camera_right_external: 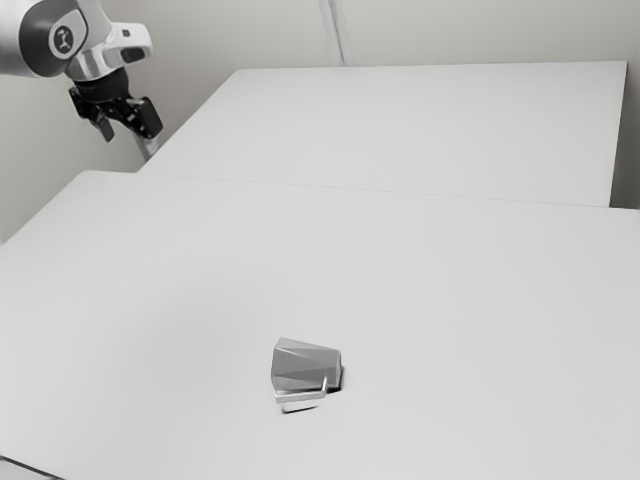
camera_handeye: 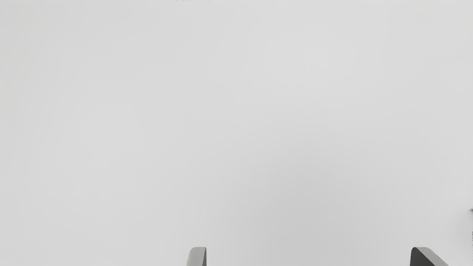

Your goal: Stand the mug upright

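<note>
My gripper (camera_right_external: 128,138) hangs at the upper left of the exterior view, well away from the mug and above the level of the table. A grey faceted mug (camera_right_external: 305,367) lies on its side on the white table (camera_right_external: 180,300), low and near the middle of the exterior view, with its handle toward that view's bottom edge. In the wrist view my gripper (camera_handeye: 308,256) is open, its two fingertips far apart at the bottom edge with nothing between them.
A second white surface (camera_right_external: 420,130) stands behind the table in the exterior view. A thin dark line (camera_right_external: 30,467) crosses that view's lower left corner.
</note>
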Available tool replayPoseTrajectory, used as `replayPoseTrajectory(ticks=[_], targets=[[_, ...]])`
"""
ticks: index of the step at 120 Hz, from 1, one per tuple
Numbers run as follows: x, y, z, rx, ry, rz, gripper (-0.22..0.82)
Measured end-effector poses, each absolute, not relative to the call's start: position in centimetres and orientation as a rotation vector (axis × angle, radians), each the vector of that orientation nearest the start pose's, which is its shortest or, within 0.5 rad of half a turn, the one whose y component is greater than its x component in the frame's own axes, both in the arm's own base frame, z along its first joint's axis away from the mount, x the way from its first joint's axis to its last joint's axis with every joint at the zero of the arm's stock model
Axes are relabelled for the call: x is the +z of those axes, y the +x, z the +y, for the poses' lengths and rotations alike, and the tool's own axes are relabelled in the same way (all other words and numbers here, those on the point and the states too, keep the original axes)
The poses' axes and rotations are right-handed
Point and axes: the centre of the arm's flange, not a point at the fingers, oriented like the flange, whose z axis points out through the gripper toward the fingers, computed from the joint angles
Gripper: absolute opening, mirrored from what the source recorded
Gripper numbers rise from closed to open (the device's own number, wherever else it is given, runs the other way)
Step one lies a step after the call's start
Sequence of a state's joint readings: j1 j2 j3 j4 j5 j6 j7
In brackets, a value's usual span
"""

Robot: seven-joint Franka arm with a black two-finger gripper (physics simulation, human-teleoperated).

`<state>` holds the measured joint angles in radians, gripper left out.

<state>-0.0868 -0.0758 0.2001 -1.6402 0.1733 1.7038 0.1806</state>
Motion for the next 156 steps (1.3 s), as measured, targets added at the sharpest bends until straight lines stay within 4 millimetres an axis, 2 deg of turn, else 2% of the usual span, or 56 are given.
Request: replayPoseTrajectory(ticks=[31,41,53,64,71,88,109,156], targets=[[64.2,53.9,8.7,-0.18,-2.964,0.032,0.6],[62.9,53.8,9.1,-0.15,-2.999,-0.002,0.6],[59.5,53.3,10.2,-0.082,-3.139,-0.111,0.6],[55.4,52.3,11.6,0.022,-3.281,-0.258,0.6],[53.1,51.7,11.7,0.085,-3.359,-0.337,0.6],[47.4,50.2,9.6,0.284,-3.509,-0.484,0.6],[41.1,47.8,7.6,0.526,-3.585,-0.683,0.6],[32.4,47.8,3.4,0.82,-3.594,-0.993,0.6]])
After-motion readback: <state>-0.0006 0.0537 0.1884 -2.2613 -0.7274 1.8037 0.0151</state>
